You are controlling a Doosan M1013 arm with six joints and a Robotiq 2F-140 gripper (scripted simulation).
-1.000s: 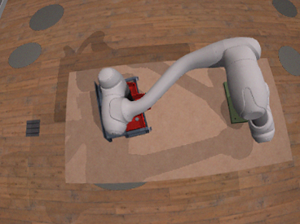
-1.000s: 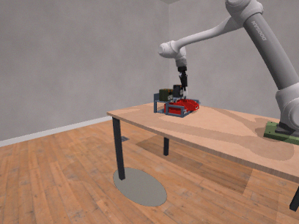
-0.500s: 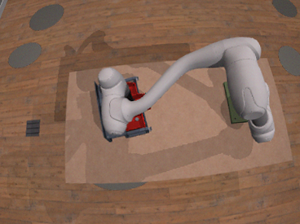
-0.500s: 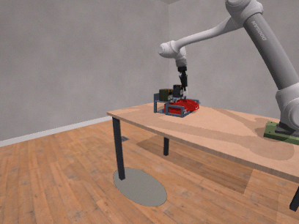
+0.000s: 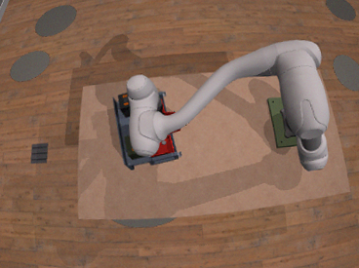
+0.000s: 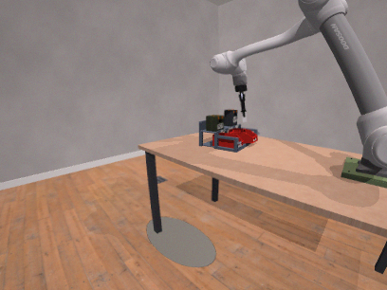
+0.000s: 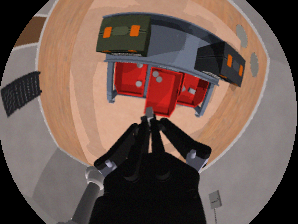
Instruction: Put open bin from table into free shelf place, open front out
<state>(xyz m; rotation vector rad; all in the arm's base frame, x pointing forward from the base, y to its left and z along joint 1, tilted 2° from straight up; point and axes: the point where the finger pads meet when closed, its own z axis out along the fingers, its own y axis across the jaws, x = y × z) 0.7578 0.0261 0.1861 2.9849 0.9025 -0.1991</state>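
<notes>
A grey-blue shelf (image 6: 222, 137) stands on the table, and it also shows in the wrist view (image 7: 160, 50). Red open bins (image 7: 160, 86) sit side by side in its lower row, fronts toward the camera. The middle red bin (image 7: 164, 92) reaches a little farther forward and holds small grey parts. The red row also shows in the side view (image 6: 238, 136) and from above (image 5: 165, 142). My gripper (image 7: 150, 112) (image 6: 243, 110) is shut on nothing. It hangs well above the front of the red row, touching no bin. From above, the arm's wrist hides it.
A dark green bin (image 7: 125, 35) and a black bin (image 7: 222, 60), both with orange parts, stand higher on the shelf behind the red row. The arm's green base (image 5: 281, 122) is at the table's right side. A small dark grate (image 5: 39, 153) lies on the floor.
</notes>
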